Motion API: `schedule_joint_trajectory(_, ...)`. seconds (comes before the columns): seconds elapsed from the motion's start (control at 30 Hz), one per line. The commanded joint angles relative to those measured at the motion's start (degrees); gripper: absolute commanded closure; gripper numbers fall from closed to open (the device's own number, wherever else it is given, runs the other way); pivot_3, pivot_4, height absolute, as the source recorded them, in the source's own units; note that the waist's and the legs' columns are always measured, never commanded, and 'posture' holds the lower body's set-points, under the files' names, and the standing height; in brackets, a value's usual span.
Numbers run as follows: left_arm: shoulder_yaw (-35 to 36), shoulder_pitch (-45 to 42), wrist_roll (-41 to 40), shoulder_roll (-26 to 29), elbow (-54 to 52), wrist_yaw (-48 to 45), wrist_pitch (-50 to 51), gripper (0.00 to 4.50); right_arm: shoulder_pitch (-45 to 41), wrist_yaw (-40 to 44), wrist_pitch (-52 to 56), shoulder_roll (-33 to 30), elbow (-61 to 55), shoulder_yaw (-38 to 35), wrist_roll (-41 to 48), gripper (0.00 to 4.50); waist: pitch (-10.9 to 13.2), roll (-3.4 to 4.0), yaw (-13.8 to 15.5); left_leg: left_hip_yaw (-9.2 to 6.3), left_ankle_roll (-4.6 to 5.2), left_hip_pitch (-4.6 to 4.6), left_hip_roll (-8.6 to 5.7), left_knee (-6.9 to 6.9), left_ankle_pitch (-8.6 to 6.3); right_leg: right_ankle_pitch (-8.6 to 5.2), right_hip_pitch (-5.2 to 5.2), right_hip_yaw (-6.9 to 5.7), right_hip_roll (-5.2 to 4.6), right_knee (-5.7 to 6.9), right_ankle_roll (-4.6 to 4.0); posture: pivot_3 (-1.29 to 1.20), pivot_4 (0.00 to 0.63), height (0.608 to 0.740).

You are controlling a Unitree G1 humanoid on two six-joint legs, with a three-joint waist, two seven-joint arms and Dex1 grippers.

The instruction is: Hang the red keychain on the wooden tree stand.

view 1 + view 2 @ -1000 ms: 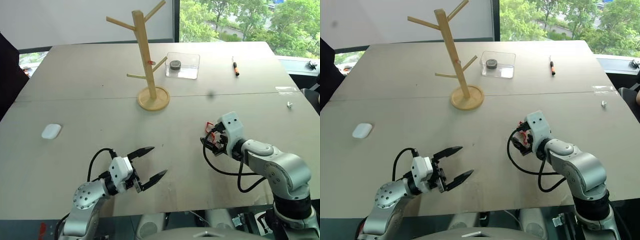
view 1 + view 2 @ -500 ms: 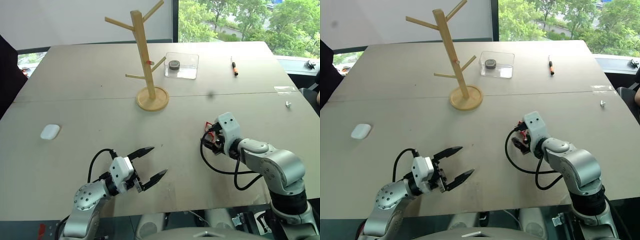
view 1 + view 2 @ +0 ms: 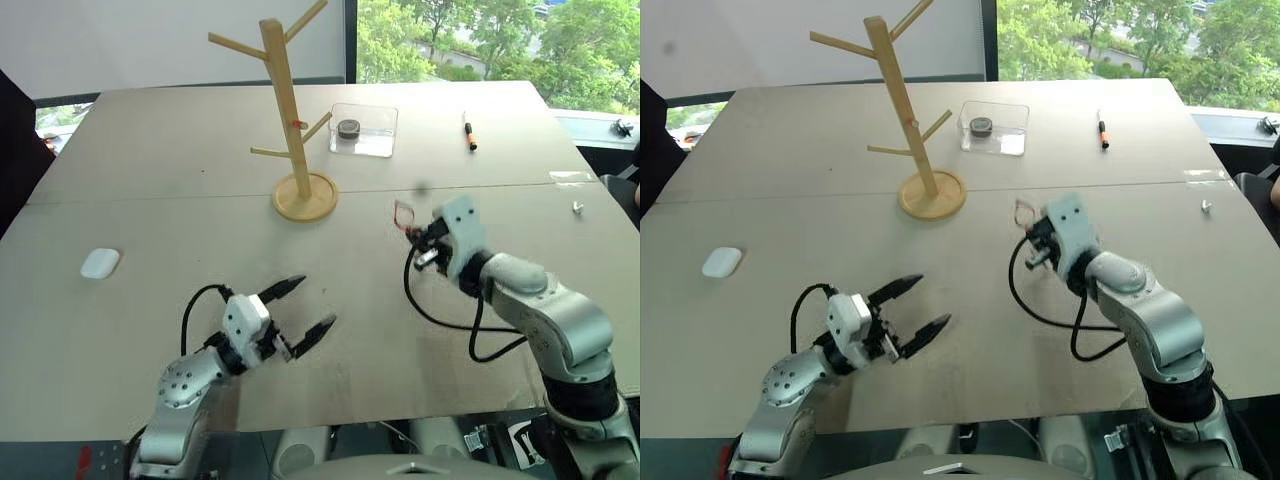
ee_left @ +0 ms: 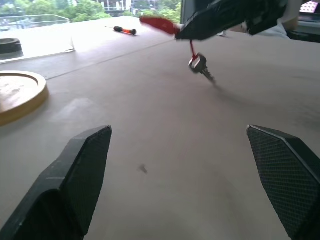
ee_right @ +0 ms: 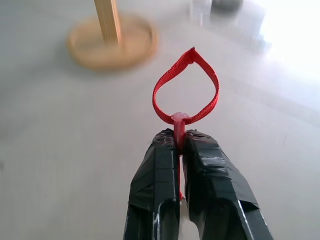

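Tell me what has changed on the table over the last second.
The right gripper, down at the tabletop a second ago, has shut on the thin red loop-strap keychain and lifted it clear, its small silver key dangling. The left gripper rose slightly, fingers open. The light-wood tree stand, clear tray and screwdriver stayed put.

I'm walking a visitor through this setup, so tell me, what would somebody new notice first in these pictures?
First, the right gripper, lifted above the table's near right part and shut on the red keychain, whose loop stands out past the fingertips while its silver key dangles below. Next, the wooden tree stand rising at the middle of the table's far half, its pegs bare. The left gripper hangs open and empty at the near left.
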Motion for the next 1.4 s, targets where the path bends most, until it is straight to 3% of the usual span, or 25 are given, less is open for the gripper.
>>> schedule_joint_trajectory(0.03,2.7,-4.7,-1.0,-1.8,-5.5,8.7,6.5,0.0,-3.8,2.6,-12.4,-0.5,0.9,2.5,-4.3,4.38,0.0,-0.03,0.1,-0.01,0.0,0.0,-0.01,0.0,0.0,0.06,0.01,-0.01,0.03,0.0,0.11,0.0,0.15,0.74)
schedule_joint_trajectory(0.23,5.0,-18.8,-0.8,-7.7,-13.4,28.7,25.2,0.0,-12.8,4.6,-27.7,6.0,11.0,6.3,-8.6,4.38,0.0,-0.13,-0.1,-0.02,0.0,0.01,-0.08,0.05,0.01,0.28,0.05,0.07,0.14,0.05,0.04,0.0,0.15,0.74)
schedule_joint_trajectory(0.43,6.1,-23.2,-0.6,-10.0,-17.5,37.1,34.9,0.0,-16.0,6.9,-34.5,9.2,19.2,8.1,-11.2,4.38,0.0,-0.14,-0.1,-0.03,-0.01,0.02,-0.1,0.04,0.02,0.31,0.06,0.09,0.17,0.08,-0.01,0.0,0.15,0.74)
schedule_joint_trajectory(0.87,6.4,-22.1,-0.3,-10.4,-20.0,39.6,40.2,0.0,-19.9,9.4,-40.1,15.9,31.9,10.1,-14.5,4.38,0.0,-0.13,-0.1,-0.04,-0.08,0.04,-0.11,0.03,0.05,0.31,0.04,0.14,0.18,0.1,-0.04,0.0,0.15,0.74)
schedule_joint_trajectory(1.4,5.9,-22.2,-0.1,-11.1,-20.9,39.9,40.8,0.0,-27.7,6.4,-50.0,22.0,54.7,5.2,-15.7,4.38,0.0,-0.12,-0.2,-0.07,-0.17,0.05,-0.14,-0.04,0.11,0.32,0.03,0.15,0.17,0.11,-0.06,0.0,0.15,0.74)
